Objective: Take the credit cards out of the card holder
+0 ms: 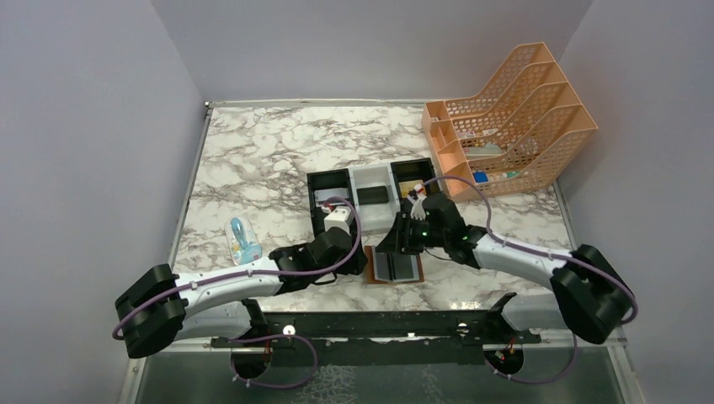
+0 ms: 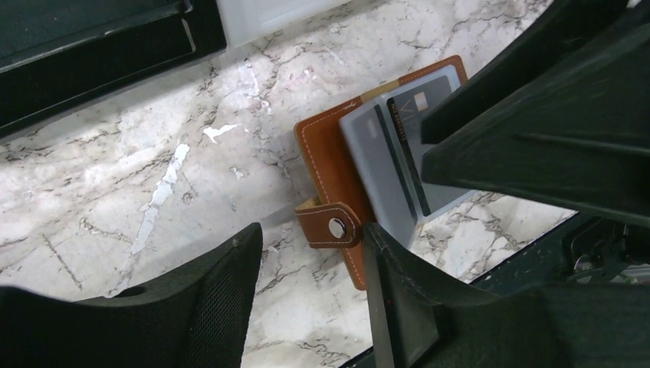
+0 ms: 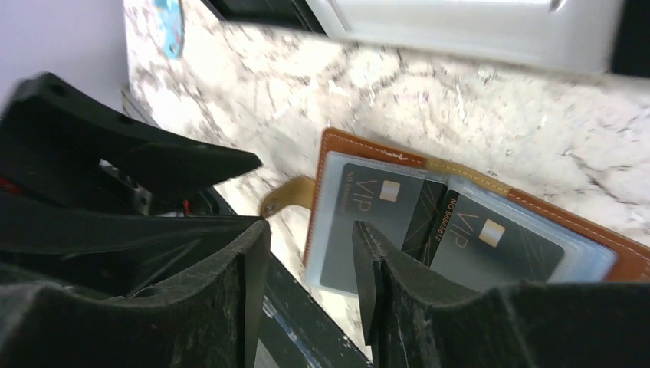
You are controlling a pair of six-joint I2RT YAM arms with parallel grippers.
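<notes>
Card holder (image 3: 368,146) lay open on the tabletop (image 2: 115,153) under both claws, dark credit cards (image 3: 368,222) in its sleeves. Left claw (image 2: 310,230) was half-open and empty, astride the snap tab (image 2: 331,224). Right claw (image 3: 310,223) was half-open and empty above the cards. Best bet: left pins leather, right pinches one card edge.

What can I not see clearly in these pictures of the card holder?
- Right wrist view: a finger of the right tool covers part of the dark VIP cards; their small print is blurred.
- Left wrist view: the right tool hides part of the card holder.
- Top view: the left tool and the right tool overlap the card holder; its cards are too small to tell apart.
- Top view: the orange file rack contents are too small.
</notes>
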